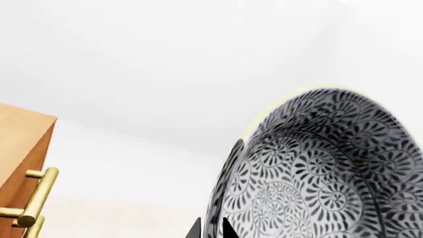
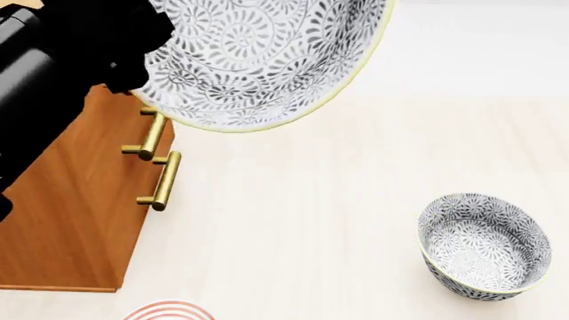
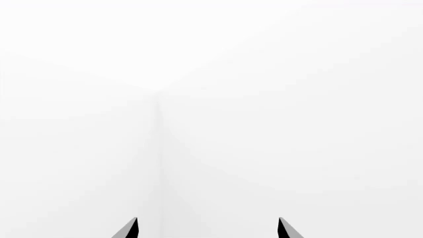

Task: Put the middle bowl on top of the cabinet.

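Grey-and-white middle bowl gripped at rim by left pincer, tipped on edge beside cabinet; right pincer open, empty.

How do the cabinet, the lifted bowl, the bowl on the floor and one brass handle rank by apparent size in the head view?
1. lifted bowl and cabinet: similar, both cropped; the bowl is raised near the camera, so unranked.
2. bowl on the floor.
3. brass handle.

No readable text, label or number anywhere.
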